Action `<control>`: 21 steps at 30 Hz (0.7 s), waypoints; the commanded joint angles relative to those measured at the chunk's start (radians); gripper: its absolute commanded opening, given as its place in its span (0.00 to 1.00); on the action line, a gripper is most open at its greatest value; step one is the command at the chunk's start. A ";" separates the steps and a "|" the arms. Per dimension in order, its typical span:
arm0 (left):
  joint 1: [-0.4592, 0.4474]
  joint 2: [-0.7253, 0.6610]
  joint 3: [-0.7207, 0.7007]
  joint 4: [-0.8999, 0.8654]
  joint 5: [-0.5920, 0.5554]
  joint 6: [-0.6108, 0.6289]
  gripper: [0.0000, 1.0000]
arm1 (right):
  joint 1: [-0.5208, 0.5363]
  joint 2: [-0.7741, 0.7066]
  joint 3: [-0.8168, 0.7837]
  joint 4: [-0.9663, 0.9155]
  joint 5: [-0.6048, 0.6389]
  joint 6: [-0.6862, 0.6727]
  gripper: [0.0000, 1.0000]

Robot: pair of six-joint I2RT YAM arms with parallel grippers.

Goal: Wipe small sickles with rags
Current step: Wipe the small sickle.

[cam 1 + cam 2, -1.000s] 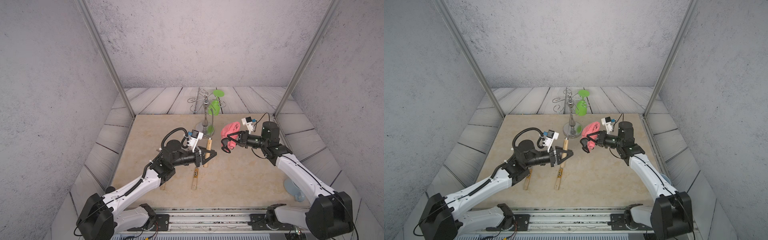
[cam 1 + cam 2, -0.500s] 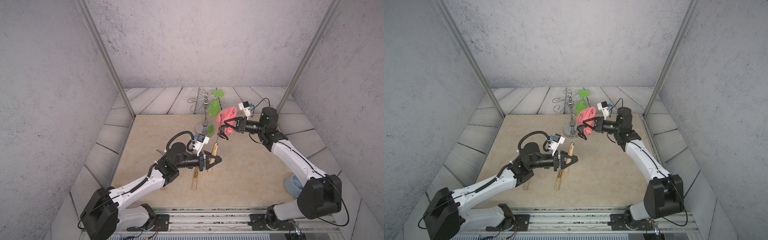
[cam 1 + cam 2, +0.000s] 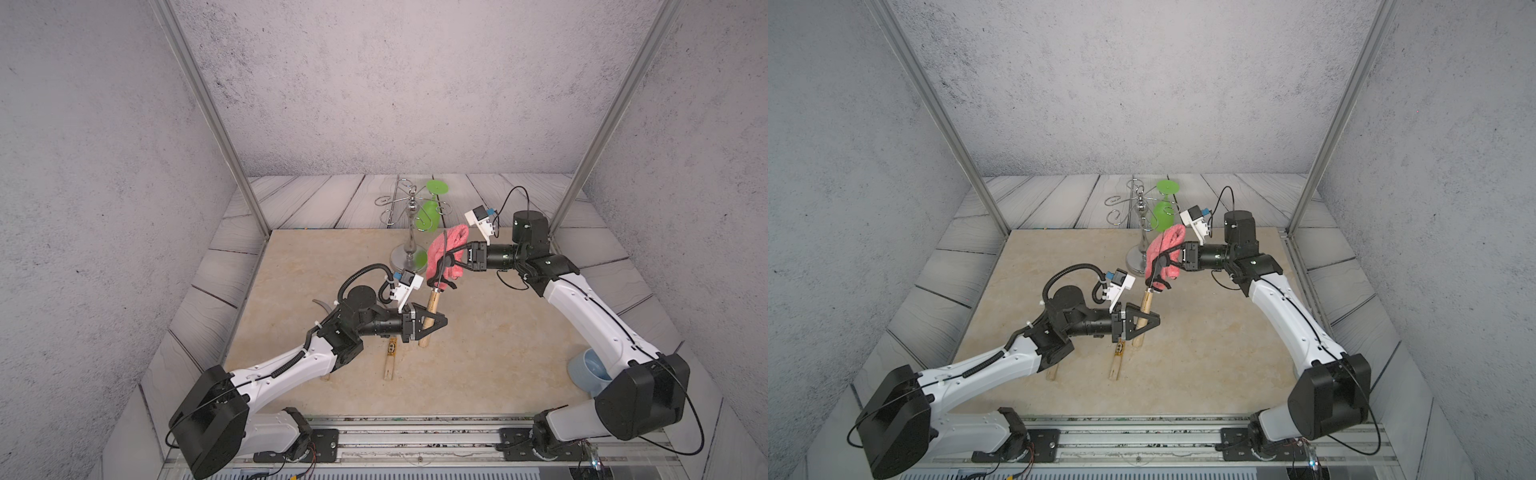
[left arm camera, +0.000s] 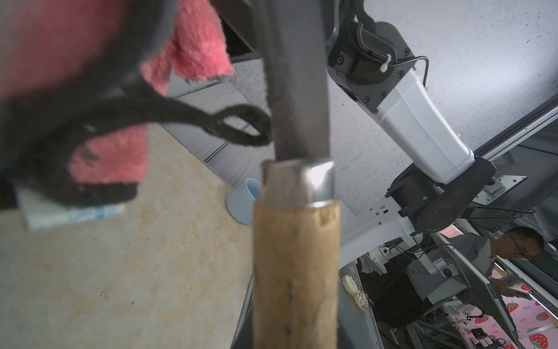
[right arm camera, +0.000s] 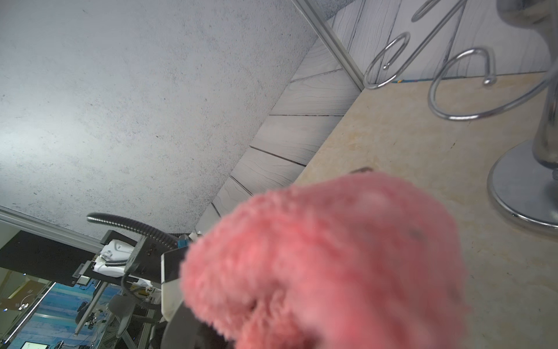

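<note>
In both top views my left gripper (image 3: 437,322) (image 3: 1151,322) is shut on the pale wooden handle of one small sickle (image 3: 433,305) (image 3: 1145,305). It holds the sickle tilted, blade up, above the table. The dark blade (image 4: 297,90) rises from a metal collar into the pink rag (image 3: 446,251) (image 3: 1163,253), which my right gripper (image 3: 456,259) (image 3: 1170,259) is shut on. The rag's black strap (image 4: 229,124) loops against the blade. The rag (image 5: 347,256) fills the lower middle of the right wrist view and hides the fingers. A second sickle (image 3: 390,363) with a yellow-black band lies flat. A third sickle (image 3: 323,305) is mostly hidden under my left arm.
A chrome wire-armed stand (image 3: 409,249) with a green goblet (image 3: 428,214) hanging on it stands just behind the rag. A pale blue cup (image 3: 588,370) lies by the right arm near the table's right edge. Grey walls enclose the table.
My right gripper carried the rag up and back toward the stand, then onto the sickle blade. My left gripper moved the held sickle a little to the right and nearer the front.
</note>
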 commanded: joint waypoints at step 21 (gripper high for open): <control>0.036 0.070 0.112 -0.180 0.033 0.074 0.00 | 0.276 -0.186 0.062 -0.590 0.469 -0.495 0.08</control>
